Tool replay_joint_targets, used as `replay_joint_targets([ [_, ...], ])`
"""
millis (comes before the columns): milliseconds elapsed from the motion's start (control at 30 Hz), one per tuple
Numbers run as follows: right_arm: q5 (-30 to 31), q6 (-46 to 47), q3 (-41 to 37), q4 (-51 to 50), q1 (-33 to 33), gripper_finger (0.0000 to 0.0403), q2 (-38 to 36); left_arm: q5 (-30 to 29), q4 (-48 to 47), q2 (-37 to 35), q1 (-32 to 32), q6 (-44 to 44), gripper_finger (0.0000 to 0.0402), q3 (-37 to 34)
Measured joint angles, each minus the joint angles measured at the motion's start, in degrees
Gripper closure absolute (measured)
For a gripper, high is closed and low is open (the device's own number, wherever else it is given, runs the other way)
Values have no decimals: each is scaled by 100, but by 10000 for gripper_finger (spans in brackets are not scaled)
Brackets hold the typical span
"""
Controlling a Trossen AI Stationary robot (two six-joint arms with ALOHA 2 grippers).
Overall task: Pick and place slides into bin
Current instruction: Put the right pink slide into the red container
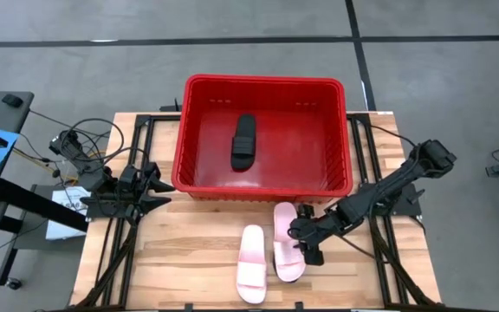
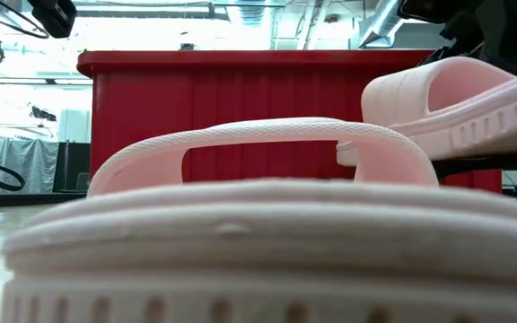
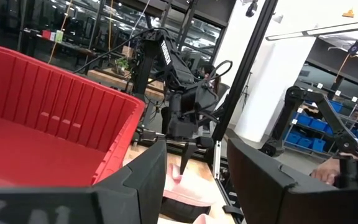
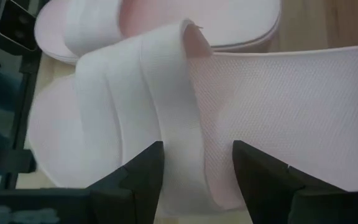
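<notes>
The right claw (image 1: 304, 245) stood open over a pink slide (image 1: 286, 245) on the table (image 1: 189, 251), beside the other pink slide (image 1: 251, 263). One black slide (image 1: 243, 142) lay in the bin (image 1: 199, 173). The left claw (image 1: 165, 185) waited open.

The bin (image 1: 199, 173) is bright red with ribbed, slatted walls. One black slide (image 1: 243, 142) lies inside it. Two light pink slides (image 1: 252, 263) sit on the pale, striped wooden table (image 1: 189, 260); their straps carry a fine woven-looking texture, and the soles show ridged edges. The arms and frame are black. The floor (image 1: 102, 69) is grey with dark lines.
</notes>
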Motion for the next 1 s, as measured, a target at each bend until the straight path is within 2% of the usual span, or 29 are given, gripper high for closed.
replay_joint_targets([
  [767,-597,46,-4,-124,109,238,-258,0,-35,0,0,0,241,0],
  [900,-682,48,-4,-124,111,261,-258,0,-34,0,0,0,241,0],
  [1000,-765,38,-6,-125,114,302,-256,0,-33,0,0,0,241,0],
])
